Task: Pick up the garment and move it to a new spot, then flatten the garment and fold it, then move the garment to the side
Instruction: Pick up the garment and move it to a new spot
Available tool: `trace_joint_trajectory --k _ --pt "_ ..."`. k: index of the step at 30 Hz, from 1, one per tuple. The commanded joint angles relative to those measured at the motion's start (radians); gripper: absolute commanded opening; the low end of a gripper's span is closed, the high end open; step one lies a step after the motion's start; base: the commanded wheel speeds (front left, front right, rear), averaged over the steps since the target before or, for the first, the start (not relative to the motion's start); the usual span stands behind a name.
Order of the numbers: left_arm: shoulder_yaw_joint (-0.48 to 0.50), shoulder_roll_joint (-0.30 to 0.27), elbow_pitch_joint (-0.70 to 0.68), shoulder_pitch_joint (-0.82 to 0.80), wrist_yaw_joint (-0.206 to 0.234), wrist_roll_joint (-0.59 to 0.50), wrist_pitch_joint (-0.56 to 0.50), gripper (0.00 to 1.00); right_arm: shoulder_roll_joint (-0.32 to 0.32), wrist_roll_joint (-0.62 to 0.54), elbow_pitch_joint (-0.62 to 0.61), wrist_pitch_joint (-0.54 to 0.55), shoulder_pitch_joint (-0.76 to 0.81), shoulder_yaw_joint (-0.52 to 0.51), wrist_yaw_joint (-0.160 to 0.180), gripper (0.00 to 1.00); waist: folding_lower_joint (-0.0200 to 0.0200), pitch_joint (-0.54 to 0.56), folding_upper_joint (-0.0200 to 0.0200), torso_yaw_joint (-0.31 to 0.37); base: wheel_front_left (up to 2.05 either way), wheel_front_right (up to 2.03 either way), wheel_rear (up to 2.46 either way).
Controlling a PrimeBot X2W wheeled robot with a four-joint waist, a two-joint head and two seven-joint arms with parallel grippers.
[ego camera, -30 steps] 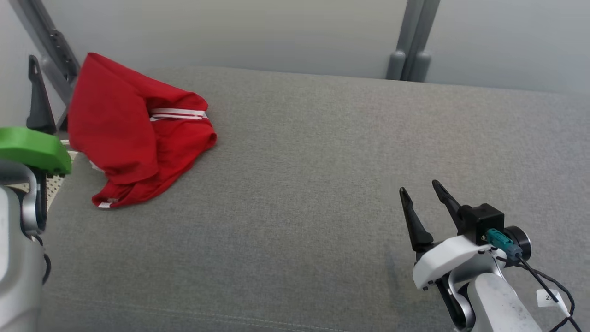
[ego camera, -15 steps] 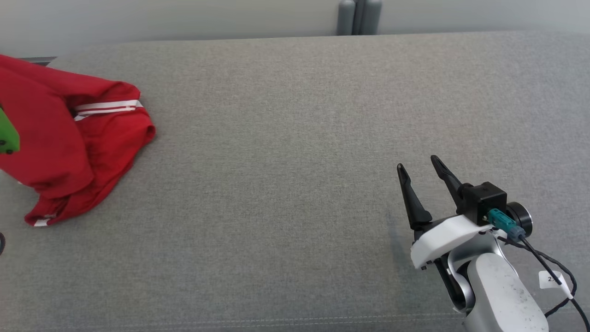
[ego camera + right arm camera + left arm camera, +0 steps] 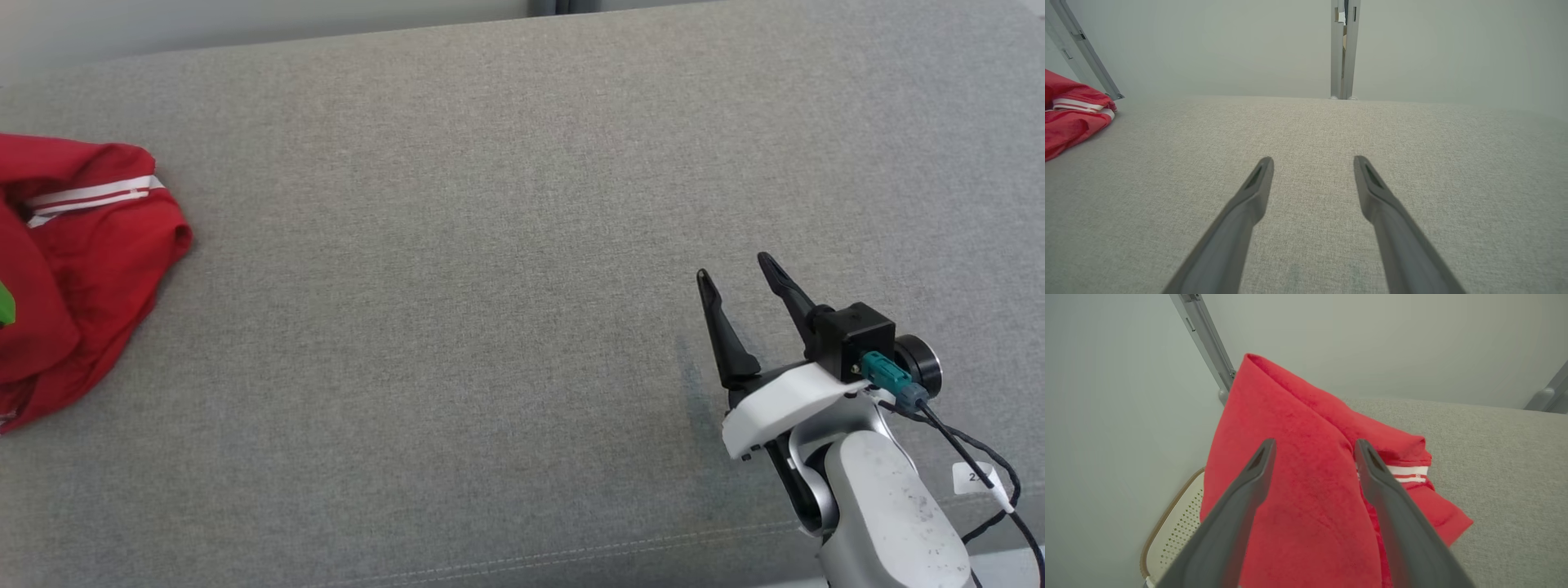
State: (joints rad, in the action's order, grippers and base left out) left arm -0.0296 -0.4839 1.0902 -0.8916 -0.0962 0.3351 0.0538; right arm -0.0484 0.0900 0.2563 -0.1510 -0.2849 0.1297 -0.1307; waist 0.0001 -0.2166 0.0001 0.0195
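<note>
The garment (image 3: 77, 261) is red with white stripes, lying crumpled at the far left of the grey cushioned surface (image 3: 490, 245), partly cut off by the head view's edge. In the left wrist view the garment (image 3: 1298, 486) rises in a peak, and my left gripper (image 3: 1314, 446) hovers over it, open, with nothing between its fingers. My right gripper (image 3: 735, 265) is open above bare cushion at the lower right, far from the garment. In the right wrist view the right gripper (image 3: 1312, 161) points across the cushion, and the garment (image 3: 1073, 118) lies at the far left.
A pale wall and grey metal posts (image 3: 1345, 49) stand behind the cushion. A perforated cream chair seat (image 3: 1175, 531) lies below the garment's left side, beyond the cushion's edge. A seam (image 3: 522, 559) runs along the cushion's front edge. A cable with a tag (image 3: 976, 478) trails from my right wrist.
The head camera has swung right and down, so the garment and back wall slid left and up in view. My left arm has almost left the picture. The right gripper stays open.
</note>
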Motion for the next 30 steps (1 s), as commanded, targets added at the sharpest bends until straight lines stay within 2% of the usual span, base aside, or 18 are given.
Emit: trace_joint_trajectory --k 1,7,13,17,21,22,23,30 --pt "0.002 -0.002 0.004 -0.013 -0.002 0.006 0.003 1.00 -0.003 -0.011 -0.004 0.000 -0.008 -0.001 0.000 1.00 -0.0001 -0.015 -0.0001 0.015 0.00 0.00 0.00" --pt "0.007 -0.001 0.110 -0.029 -0.006 0.028 -0.010 1.00 -0.003 -0.018 -0.031 0.014 -0.013 -0.003 0.000 1.00 -0.0001 -0.058 -0.0001 0.036 0.00 0.00 0.00" --pt "0.009 0.013 0.155 -0.039 -0.005 0.047 -0.020 1.00 -0.003 -0.028 -0.052 0.025 -0.020 -0.008 0.000 1.00 -0.0001 -0.093 -0.0001 0.038 0.00 0.00 0.00" --pt "0.008 0.019 0.177 -0.038 0.011 0.060 -0.072 1.00 -0.003 -0.033 -0.062 0.034 -0.028 -0.001 0.000 1.00 -0.0001 -0.114 -0.0001 0.037 0.00 0.00 0.00" --pt "0.002 0.014 0.186 -0.032 0.031 0.058 -0.075 1.00 -0.004 -0.037 -0.069 0.039 -0.030 0.004 0.000 1.00 -0.0001 -0.123 -0.0001 0.041 0.00 0.00 0.00" --pt "0.000 0.014 0.187 -0.031 0.036 0.058 -0.073 0.44 -0.004 -0.038 -0.070 0.040 -0.030 0.005 0.000 1.00 -0.0001 -0.124 -0.0001 0.041 0.00 0.00 0.00" --pt "-0.001 0.015 0.188 -0.031 0.036 0.059 -0.069 0.00 -0.004 -0.040 -0.070 0.041 -0.030 0.004 0.000 1.00 -0.0001 -0.123 -0.0001 0.041 0.00 0.00 0.00" --pt "-0.029 0.002 0.187 -0.048 0.024 0.037 -0.006 0.00 -0.004 -0.028 -0.055 0.031 -0.021 0.010 0.000 1.00 -0.0001 -0.094 -0.0001 0.030 0.00 0.00 0.00"
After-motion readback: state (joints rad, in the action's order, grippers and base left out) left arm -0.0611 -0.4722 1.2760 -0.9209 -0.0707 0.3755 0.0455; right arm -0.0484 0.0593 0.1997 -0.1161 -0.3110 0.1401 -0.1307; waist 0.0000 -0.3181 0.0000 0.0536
